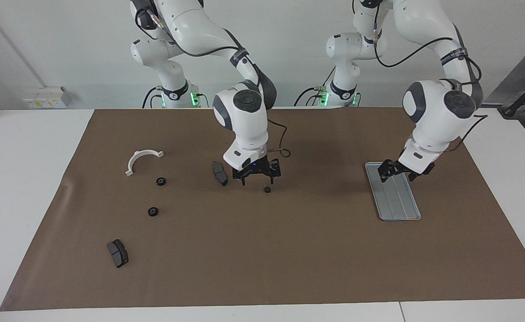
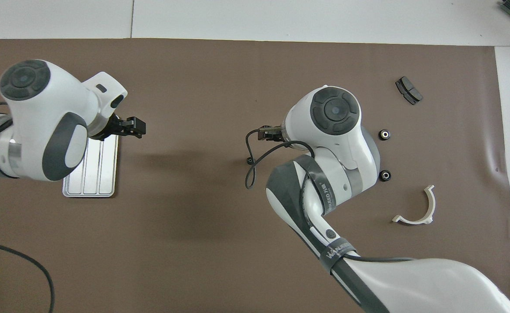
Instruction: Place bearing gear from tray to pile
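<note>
The flat rectangular silver-grey metal tray (image 1: 393, 191) with its raised rim and lengthwise ridges lies toward the left arm's end of the brown mat, and no gear shows on it. The left gripper (image 1: 396, 172) hangs over the tray's end farther from the robots with its black fingers spread and nothing between them. The right gripper (image 1: 256, 175) hovers low above the middle of the mat, fingers likewise spread and empty, just over a small black round gear (image 1: 267, 189) that sits alone there. Two more small black gears (image 1: 160, 181) of the loose pile lie toward the right arm's end, near a white half-ring (image 1: 142, 160); one dark grey brake pad (image 1: 219, 173) lies just beside the right gripper and another (image 1: 117, 253) farther from the robots. The step in hand looks like picking up the lone gear; next the right gripper would need to drop squarely over it, close, and carry it to the pile
</note>
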Robot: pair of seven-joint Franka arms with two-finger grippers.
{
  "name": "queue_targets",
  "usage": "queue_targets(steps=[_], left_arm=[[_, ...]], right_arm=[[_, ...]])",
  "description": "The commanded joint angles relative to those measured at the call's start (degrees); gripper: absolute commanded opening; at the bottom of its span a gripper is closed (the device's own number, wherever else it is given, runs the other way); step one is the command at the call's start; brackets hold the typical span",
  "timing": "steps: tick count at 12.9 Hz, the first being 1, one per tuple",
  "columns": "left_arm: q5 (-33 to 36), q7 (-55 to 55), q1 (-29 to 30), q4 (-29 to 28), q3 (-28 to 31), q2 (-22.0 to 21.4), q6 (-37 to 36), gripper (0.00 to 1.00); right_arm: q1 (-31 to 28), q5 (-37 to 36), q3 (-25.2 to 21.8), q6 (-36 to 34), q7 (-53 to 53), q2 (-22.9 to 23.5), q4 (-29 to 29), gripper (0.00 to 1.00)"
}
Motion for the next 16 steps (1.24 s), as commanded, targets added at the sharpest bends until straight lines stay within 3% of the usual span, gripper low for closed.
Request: queue_targets(steps=[1,6,9,13,16], left_arm=[[-0.6,4.1,2.2,0.6,-0.4,-6.2,-5.9,1.0],[-0.5,4.2,3.4,5.6,-0.2,-15.0,-20.9,1.0],[-0.2,4.3,3.3,6.0,1.5,-17.3,-26.6,1.0],[-0.2,4.0,2.4,4.6,1.3,-18.8,-25.1,1.0],[-0.2,3.6,0.1,2.1,1.0,-19.2,-18.8,1.0]], right_arm=[[0.7,-2.3,-0.1,2.8,2.0,3.1,2.2,1.0],[1.7,-5.1,-0.1,5.2,1.4,4.8,-0.1,1.0],[1.6,-5.4,-0.1,3.8,0.7,3.8,-2.4,0.87],[1.7,-5.0,0.0,3.3,0.7,3.4,-3.3,0.77],[1.7,-4.7,0.7,3.5,0.7,3.2,-4.0,0.66]])
